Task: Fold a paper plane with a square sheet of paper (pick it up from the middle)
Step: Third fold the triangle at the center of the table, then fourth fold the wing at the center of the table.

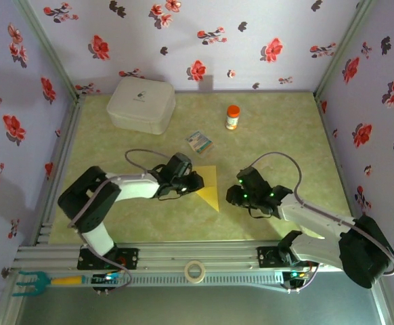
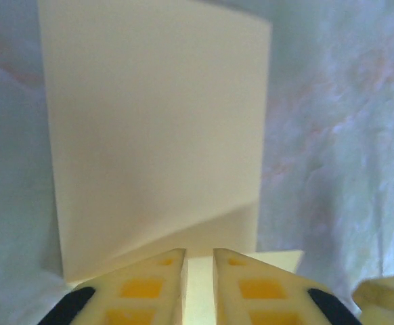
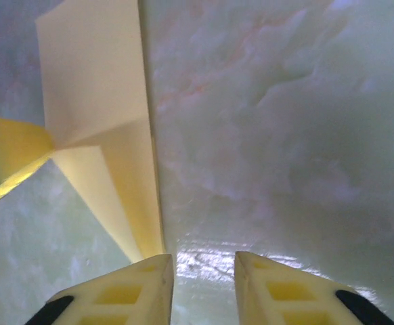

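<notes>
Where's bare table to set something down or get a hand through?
Free: the table far right, between the orange-capped bottle and the right wall; also the near strip between the yellow paper and the front rail. Crowded: centre, left gripper and right gripper flanking the paper, printed packet and white box behind.

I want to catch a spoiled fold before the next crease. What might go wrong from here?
1. The left gripper sits at the edge of the folded paper, jaws slightly apart; pulling away may drag the sheet and loosen the crease.
2. The right gripper stands open beside the paper's tip, over the table; closing there could miss or crumple the point.
</notes>
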Tool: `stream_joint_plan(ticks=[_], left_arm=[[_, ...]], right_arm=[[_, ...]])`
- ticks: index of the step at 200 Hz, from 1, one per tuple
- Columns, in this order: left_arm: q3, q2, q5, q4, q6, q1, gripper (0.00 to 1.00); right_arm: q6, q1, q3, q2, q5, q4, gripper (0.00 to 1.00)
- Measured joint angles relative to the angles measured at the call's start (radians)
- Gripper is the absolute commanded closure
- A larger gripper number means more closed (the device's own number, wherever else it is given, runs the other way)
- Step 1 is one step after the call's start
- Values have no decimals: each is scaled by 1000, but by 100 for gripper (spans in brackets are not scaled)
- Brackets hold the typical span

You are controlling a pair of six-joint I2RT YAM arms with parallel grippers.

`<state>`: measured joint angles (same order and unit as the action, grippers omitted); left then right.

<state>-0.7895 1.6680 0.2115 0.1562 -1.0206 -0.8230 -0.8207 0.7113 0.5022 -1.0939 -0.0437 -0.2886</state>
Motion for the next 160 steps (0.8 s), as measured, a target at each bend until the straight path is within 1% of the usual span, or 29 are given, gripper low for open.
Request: stream_joint_plan(ticks=[8,24,33,42,55,76,99,113,150,160], left_arm=[[10,-34,-19,-1,12,0,62],[34,-110,-61,-5,47,4,53],[50,-148,-80,-5,58,8,48],[69,-188,-98,-8,74,17,46],[99,-240,-120,-8,92,37,44],[142,-297,-142,-13,117,74,44],[168,-309,-153,-15,128,98,45],[186,-309,-152,-13,129,106,43],[215,-300,-93,19,114,136,41],[216,-288,-71,37,111,144,41]], right_arm=[[0,0,0,0,14,3,61],[-3,0,0,0,25,28,58],[-2,0,0,0,28,45,56],[-2,0,0,0,31,58,55],[-2,0,0,0,32,78,55],[-2,0,0,-12,32,113,55],[-2,-5,0,-53,17,151,55],[-1,-6,0,-90,2,171,55],[3,-8,12,-191,-56,196,57],[9,-8,23,-216,-72,203,60]])
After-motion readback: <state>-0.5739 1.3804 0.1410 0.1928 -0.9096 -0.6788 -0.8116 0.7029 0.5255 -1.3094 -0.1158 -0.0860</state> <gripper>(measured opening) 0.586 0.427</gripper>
